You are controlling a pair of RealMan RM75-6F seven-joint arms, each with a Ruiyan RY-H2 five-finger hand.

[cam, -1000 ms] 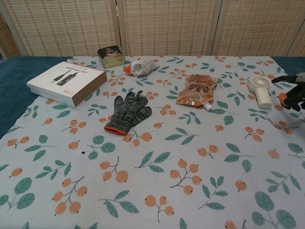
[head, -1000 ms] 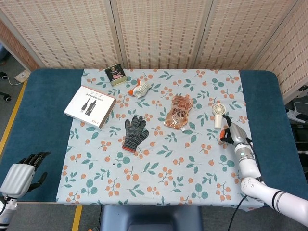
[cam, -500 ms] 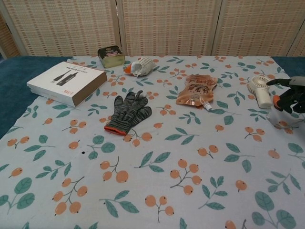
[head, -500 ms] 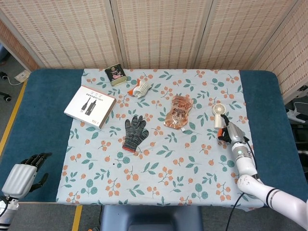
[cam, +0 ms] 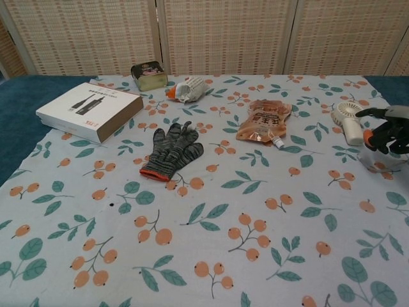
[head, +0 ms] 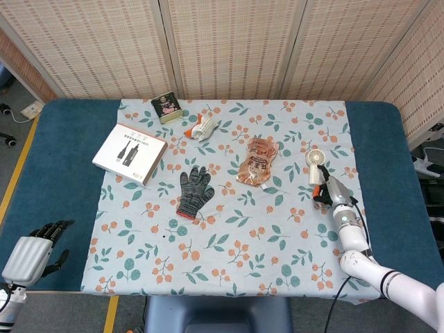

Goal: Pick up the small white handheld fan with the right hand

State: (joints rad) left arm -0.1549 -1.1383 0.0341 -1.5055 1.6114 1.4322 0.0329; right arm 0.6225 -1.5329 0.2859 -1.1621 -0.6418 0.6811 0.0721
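Observation:
The small white handheld fan (head: 316,164) (cam: 349,120) lies flat on the flowered cloth at the right side, round head toward the far edge and handle toward me. My right hand (head: 329,191) (cam: 386,132) hovers just beside the handle's near end, dark fingers spread and curved toward it, holding an orange-and-clear object. My left hand (head: 33,248) rests at the near left corner over the blue table cover, fingers apart and empty; the chest view does not show it.
An orange snack pouch (head: 258,161) lies left of the fan. A grey knit glove (head: 193,191) sits mid-table, a white box (head: 130,152) at left, a small tin (head: 166,108) and a white-orange item (head: 202,127) at the back. The cloth's right edge (head: 350,166) is close to the fan.
My right hand has crept left and slightly forward toward the fan's handle. The fan has not moved, and the left hand shifted only slightly.

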